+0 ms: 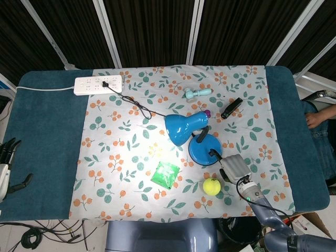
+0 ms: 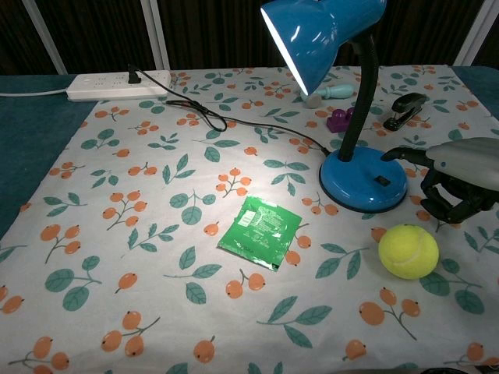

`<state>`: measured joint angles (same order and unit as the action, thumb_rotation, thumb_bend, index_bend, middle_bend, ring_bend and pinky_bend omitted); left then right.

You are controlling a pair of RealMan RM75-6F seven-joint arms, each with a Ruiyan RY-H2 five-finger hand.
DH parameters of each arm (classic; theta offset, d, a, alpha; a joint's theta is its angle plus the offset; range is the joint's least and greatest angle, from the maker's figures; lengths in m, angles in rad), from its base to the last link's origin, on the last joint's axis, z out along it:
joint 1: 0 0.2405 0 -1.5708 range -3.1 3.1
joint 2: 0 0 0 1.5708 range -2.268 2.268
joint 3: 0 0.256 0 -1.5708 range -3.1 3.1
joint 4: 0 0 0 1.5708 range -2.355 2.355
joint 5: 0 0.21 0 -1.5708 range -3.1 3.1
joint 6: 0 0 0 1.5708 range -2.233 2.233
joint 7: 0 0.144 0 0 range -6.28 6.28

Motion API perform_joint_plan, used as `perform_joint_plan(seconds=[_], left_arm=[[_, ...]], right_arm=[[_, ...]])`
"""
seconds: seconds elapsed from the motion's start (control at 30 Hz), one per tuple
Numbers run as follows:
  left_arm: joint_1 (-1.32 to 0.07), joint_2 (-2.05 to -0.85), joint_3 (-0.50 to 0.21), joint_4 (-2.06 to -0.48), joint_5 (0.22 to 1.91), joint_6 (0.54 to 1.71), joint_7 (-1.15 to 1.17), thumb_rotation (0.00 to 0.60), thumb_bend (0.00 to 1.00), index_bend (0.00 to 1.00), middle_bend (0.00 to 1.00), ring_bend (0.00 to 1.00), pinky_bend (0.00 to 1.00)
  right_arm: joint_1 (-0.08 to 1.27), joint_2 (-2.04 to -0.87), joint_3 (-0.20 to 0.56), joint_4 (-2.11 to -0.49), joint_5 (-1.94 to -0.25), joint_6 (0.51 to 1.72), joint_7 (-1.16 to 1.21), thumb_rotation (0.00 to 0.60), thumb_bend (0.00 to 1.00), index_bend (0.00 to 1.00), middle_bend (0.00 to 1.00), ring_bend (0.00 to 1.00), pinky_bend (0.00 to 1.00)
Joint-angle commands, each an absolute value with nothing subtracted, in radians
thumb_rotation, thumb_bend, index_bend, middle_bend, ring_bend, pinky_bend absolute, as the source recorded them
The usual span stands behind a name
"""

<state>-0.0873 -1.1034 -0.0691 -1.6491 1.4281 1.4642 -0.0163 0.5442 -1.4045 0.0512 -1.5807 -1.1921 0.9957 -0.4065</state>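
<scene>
A blue desk lamp stands on the flowered cloth, its base (image 1: 205, 150) (image 2: 364, 181) right of centre and its shade (image 1: 180, 128) (image 2: 321, 33) tilted left. A bright patch on the cloth suggests it is lit. My right hand (image 1: 233, 168) (image 2: 458, 178) sits just right of the base with most fingers curled under and nothing held. One outstretched finger (image 2: 402, 154) reaches the base's rim. A yellow tennis ball (image 1: 212, 186) (image 2: 408, 251) lies just in front of that hand. My left hand (image 1: 6, 167) rests at the table's left edge, fingers apart and empty, unseen in the chest view.
A green packet (image 1: 166, 174) (image 2: 260, 231) lies left of the ball. The lamp's black cord runs to a white power strip (image 1: 99, 84) (image 2: 117, 84) at the back left. Behind the lamp lie a black stapler (image 1: 231, 107) (image 2: 405, 108), a purple piece (image 2: 340, 120) and a teal tool (image 1: 197, 93).
</scene>
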Motion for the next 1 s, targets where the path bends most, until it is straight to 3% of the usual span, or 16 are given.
perform_joint_plan(seconds=[0.03, 1.0], left_arm=[[-0.087, -1.103, -0.068, -1.650, 1.429, 1.465, -0.016, 0.600, 0.27, 0.00, 0.00, 0.00, 0.01], [-0.087, -1.103, -0.068, -1.652, 1.433, 1.468, -0.015, 0.600, 0.27, 0.00, 0.00, 0.00, 0.01]], right_arm=[[0.544, -1.402, 0.051, -1.583, -1.192, 0.997, -0.408, 0.600, 0.49, 0.01, 0.71, 0.79, 0.73], [0.542, -1.398, 0.044, -1.595, -1.181, 0.999, -0.425, 0.600, 0.49, 0.01, 0.71, 0.80, 0.73]])
